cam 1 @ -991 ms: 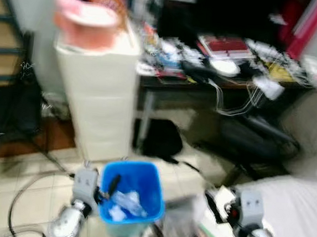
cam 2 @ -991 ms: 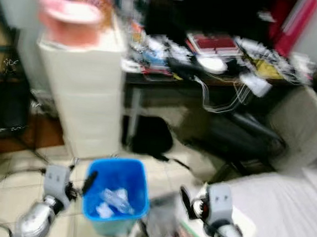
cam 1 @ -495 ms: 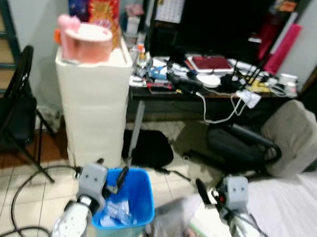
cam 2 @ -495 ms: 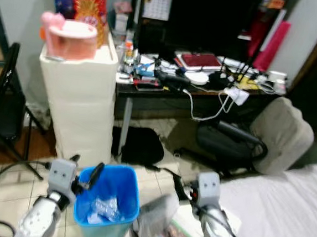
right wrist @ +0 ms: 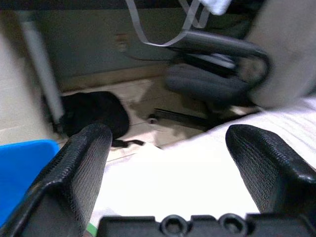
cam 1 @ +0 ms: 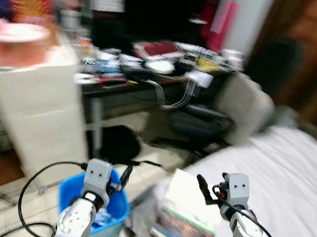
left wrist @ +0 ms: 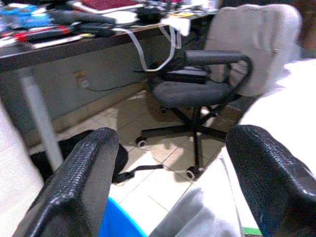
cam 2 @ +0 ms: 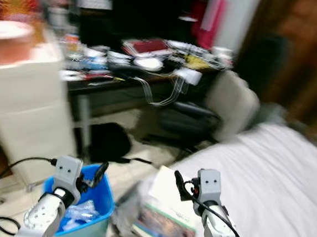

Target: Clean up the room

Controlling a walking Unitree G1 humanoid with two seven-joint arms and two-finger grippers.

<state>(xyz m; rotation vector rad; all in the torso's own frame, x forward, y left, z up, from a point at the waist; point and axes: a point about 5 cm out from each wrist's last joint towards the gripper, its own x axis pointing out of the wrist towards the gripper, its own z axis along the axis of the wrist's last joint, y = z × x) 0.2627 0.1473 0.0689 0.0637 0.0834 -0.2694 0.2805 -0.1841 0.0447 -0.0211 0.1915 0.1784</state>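
A blue waste bin (cam 1: 70, 193) with crumpled litter inside stands on the tiled floor at lower left. My left gripper (cam 1: 121, 179) is open just over its right rim, nothing between the fingers (left wrist: 84, 182). A corner of the bin (left wrist: 116, 223) shows below it in the left wrist view. A glossy magazine (cam 1: 185, 223) lies on the near edge of the white bed (cam 1: 292, 180), with grey crumpled material beside it. Above the magazine my right gripper (cam 1: 204, 190) is open and holds nothing. The eye views are blurred.
A cluttered dark desk (cam 1: 145, 76) stands behind, with a grey office chair (cam 1: 205, 122) before it. A white cabinet (cam 1: 31, 118) with a pink pot (cam 1: 15, 42) is at left. A black bag (cam 1: 114, 143) and a black cable (cam 1: 34, 177) lie on the floor.
The camera has swung to the right, so the cabinet and bin slid left and more of the bed came into view. Both grippers stay open and held out as before.
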